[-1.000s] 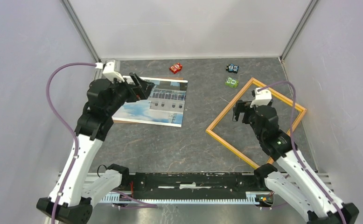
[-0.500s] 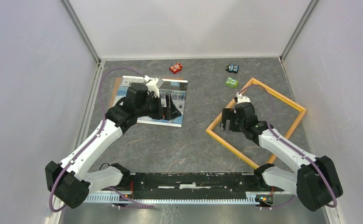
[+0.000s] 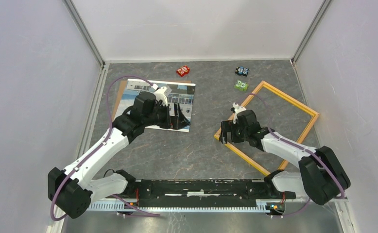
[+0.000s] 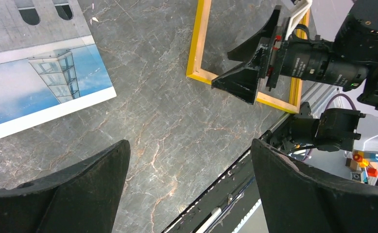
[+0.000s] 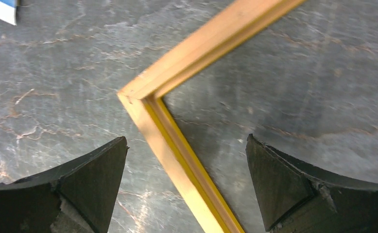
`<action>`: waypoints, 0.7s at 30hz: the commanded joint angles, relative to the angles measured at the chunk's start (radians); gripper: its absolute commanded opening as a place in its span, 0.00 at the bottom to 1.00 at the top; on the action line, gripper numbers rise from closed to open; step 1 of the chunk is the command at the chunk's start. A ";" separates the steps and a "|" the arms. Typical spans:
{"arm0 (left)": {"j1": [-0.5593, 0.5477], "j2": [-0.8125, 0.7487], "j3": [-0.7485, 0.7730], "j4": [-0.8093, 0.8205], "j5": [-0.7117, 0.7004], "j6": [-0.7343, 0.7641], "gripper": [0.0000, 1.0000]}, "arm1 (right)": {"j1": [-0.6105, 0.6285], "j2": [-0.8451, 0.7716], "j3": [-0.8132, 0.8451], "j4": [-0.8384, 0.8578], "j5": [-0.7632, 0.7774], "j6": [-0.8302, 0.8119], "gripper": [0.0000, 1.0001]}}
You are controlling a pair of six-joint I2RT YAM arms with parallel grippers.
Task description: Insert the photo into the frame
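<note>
Both arms have just swung lower over the worktop (image 3: pixel 187 153), though only the right one is close to it. A moment ago the left arm (image 3: pixel 102 148) was reared up over the far-left part of the photo (image 3: pixel 181 93); now its wrist has come down by the print's near right corner. The left fingers (image 4: pixel 80 194) stand wide apart with only bare stone between them, and the photo's corner lies a little ahead and to one side.

The photo itself has not shifted; it lies face up at the left of the worktop, on a brown backing board (image 3: pixel 123 86) that shows as a sliver at its far-left edge. It is well apart from the frame (image 3: pixel 290 98), which lies flat and empty at the right.

The right arm (image 3: pixel 286 145) has meanwhile slid from over the frame's open middle to its left-hand corner. The right fingers (image 5: pixel 80 187) are spread wide too, straddling that corner and holding nothing, though I can't quite tell whether they touch the wood yet.

To my eye this is the approach before any grasp; one arm is hovering near the print's edge and the other is readying to steady or shift the frame; nothing of the task is done yet.
</note>
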 commanded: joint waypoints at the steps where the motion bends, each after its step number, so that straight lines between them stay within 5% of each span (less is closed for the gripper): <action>1: -0.003 -0.039 -0.004 0.049 -0.013 -0.021 1.00 | 0.046 0.059 0.017 0.162 -0.047 0.040 0.98; 12: -0.003 -0.086 0.013 -0.014 -0.049 0.017 1.00 | 0.162 0.328 0.229 0.274 -0.042 0.030 0.96; 21: -0.003 -0.103 0.029 -0.067 -0.102 0.042 1.00 | 0.200 0.360 0.329 0.223 -0.041 -0.041 0.96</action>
